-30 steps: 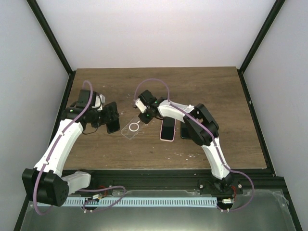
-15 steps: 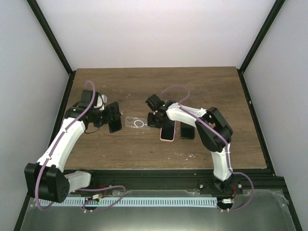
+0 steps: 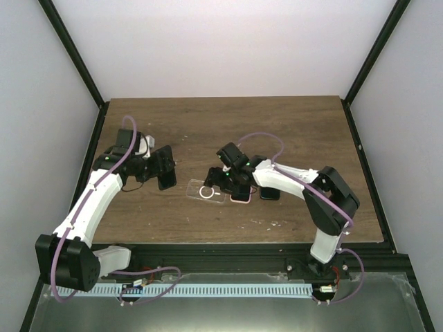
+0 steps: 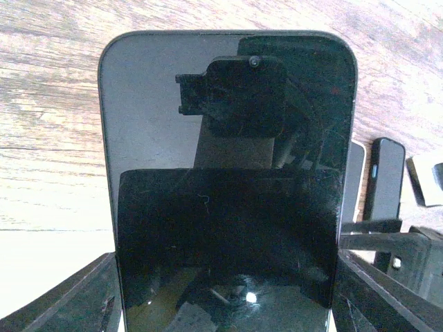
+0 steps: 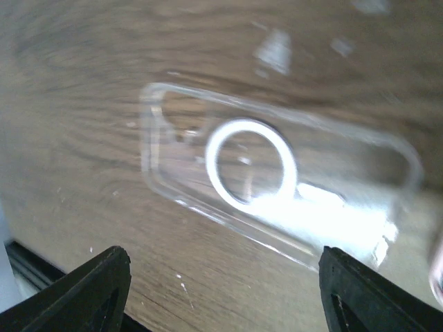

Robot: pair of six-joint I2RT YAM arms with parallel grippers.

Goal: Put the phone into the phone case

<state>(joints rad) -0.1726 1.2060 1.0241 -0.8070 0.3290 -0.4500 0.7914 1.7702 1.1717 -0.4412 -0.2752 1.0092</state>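
A: Whereabouts of phone (image 4: 221,138)?
B: Clamped in left gripper (image 3: 158,169) jaws, screen facing wrist camera, left of case (image 5: 277,173).
A: And case?
B: Flat on table (image 3: 291,124), near middle, below right gripper (image 5: 225,280); jaws there apart, gripping nothing.

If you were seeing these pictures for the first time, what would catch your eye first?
The black phone gripped in the left end effector fills the left wrist view. On the wooden table, a clear, white-ringed phone case lies flat beneath the open right end effector.
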